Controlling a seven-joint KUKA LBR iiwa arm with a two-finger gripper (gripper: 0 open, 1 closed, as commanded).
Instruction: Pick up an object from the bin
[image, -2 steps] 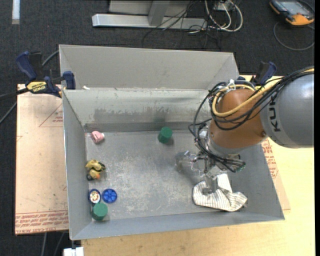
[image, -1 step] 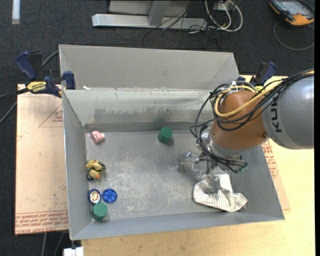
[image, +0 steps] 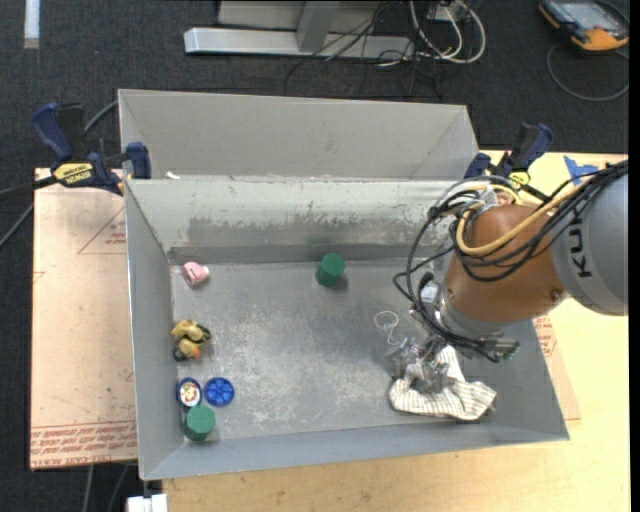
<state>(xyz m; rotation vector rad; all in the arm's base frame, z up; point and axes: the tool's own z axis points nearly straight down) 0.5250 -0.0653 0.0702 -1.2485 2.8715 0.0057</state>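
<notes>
My gripper (image: 420, 368) is low in the front right part of the bin, its fingertips down at the left edge of a crumpled white checked cloth (image: 455, 396). The cloth lies against the bin's front right corner, partly under the gripper. A small clear glass or ring (image: 386, 323) lies just left of and behind the fingers. Whether the fingers pinch the cloth is hidden by the gripper body.
A green cylinder (image: 330, 270) stands near the back wall at mid-bin. At the left lie a pink piece (image: 194, 273), a yellow toy figure (image: 189, 340), two blue round caps (image: 219, 392) and a green cap (image: 199, 423). The arm's orange cover and cables hang over the right side.
</notes>
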